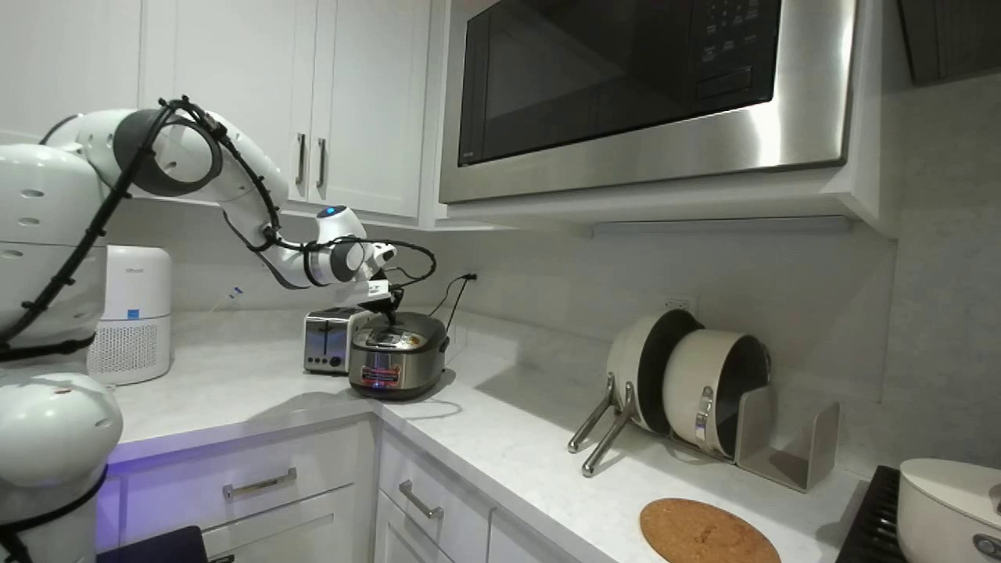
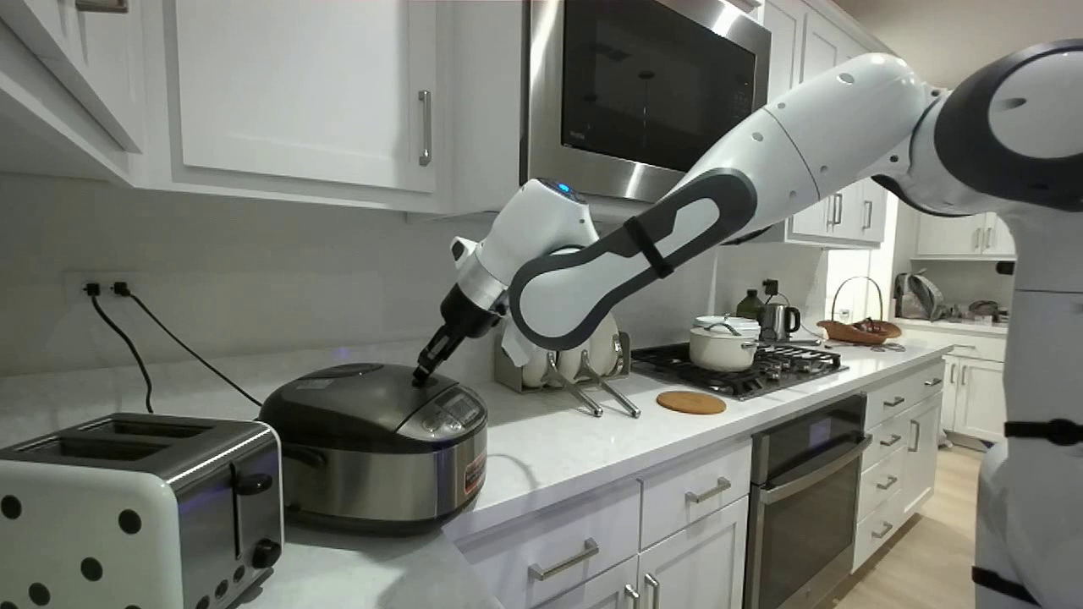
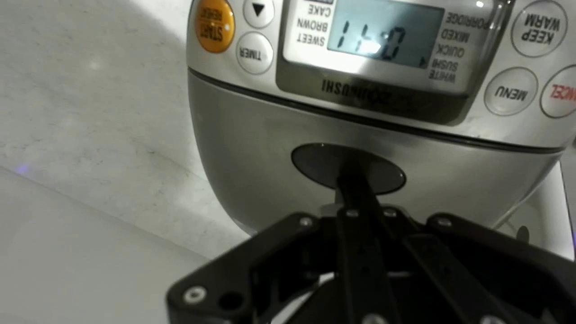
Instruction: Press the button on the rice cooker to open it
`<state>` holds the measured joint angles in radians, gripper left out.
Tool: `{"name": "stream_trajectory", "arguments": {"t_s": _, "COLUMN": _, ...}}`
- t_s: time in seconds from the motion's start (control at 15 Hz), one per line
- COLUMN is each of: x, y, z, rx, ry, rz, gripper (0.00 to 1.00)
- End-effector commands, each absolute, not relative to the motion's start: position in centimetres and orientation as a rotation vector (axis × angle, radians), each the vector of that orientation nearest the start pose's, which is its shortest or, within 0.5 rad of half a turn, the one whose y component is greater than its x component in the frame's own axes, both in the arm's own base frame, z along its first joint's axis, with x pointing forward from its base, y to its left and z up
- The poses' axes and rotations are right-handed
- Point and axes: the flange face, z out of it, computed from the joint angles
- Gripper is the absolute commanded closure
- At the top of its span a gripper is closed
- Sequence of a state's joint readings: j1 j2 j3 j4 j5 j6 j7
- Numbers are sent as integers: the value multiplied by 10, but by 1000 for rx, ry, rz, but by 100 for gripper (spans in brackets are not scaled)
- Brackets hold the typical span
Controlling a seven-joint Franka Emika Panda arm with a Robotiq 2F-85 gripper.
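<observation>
A silver-sided rice cooker (image 2: pixel 372 489) with a dark, closed lid (image 2: pixel 338 399) is seen in both exterior views, placed on the white countertop (image 1: pixel 508 430) at the corner where its two runs meet. Just beside it a toaster (image 2: pixel 161 499) is set, its white side marked with black dots. A white robot arm (image 2: pixel 630 262) is stretched over the rice cooker, and its jaws are pressed together, pointed down at the top of the lid just behind the control panel (image 2: pixel 444 414). In the wrist view, the joined tips are seen over a dark oval button (image 3: pixel 315 163) and appear to touch it; whether it is pushed in cannot be told. Above it in that view, upside down, a grey display (image 3: pixel 384 29) with digits is flanked by cooking words, and an orange START button (image 3: pixel 215 25) is shown to one side. Farther along the countertop, two cream pans (image 1: pixel 696 379) with dark insides are held on edge in a rack (image 1: pixel 755 430), near a round cork mat (image 1: pixel 708 533). A cream pot (image 2: pixel 719 351) is set on a black stove (image 2: pixel 774 376). In an exterior view, a white cylindrical appliance (image 1: pixel 137 313) is partly covered by the robot arm.
</observation>
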<state>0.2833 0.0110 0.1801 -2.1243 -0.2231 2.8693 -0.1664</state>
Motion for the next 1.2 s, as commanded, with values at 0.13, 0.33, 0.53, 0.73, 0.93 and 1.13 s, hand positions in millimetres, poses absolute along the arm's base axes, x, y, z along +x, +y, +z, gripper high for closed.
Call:
{"name": "stream_trajectory", "arguments": {"t_s": 0.13, "x": 536, "y": 282, "z": 486, "rx": -2742, "ry": -1140, "rz": -1144, "gripper": 100}}
{"name": "stream_trajectory", "arguments": {"t_s": 0.33, "x": 538, "y": 283, "z": 479, "rx": -2769, "ry": -1119, "rz": -1124, "gripper": 100}}
{"name": "stream_trajectory", "arguments": {"t_s": 0.53, "x": 539, "y": 284, "z": 474, "rx": -2803, "ry": -1103, "rz": -1088, "gripper": 100}}
{"name": "stream_trajectory", "arguments": {"t_s": 0.73, "x": 541, "y": 287, "z": 473, "rx": -2845, "ry": -1079, "rz": -1040, "gripper": 100}}
{"name": "stream_trajectory", "arguments": {"t_s": 0.93, "x": 542, "y": 290, "z": 475, "rx": -2864, "ry": -1069, "rz": -1012, "gripper": 100}}
{"name": "stream_trajectory", "arguments": {"t_s": 1.13, "x": 540, "y": 295, "z": 492, "rx": -2858, "ry": -1053, "rz": -1022, "gripper": 100}}
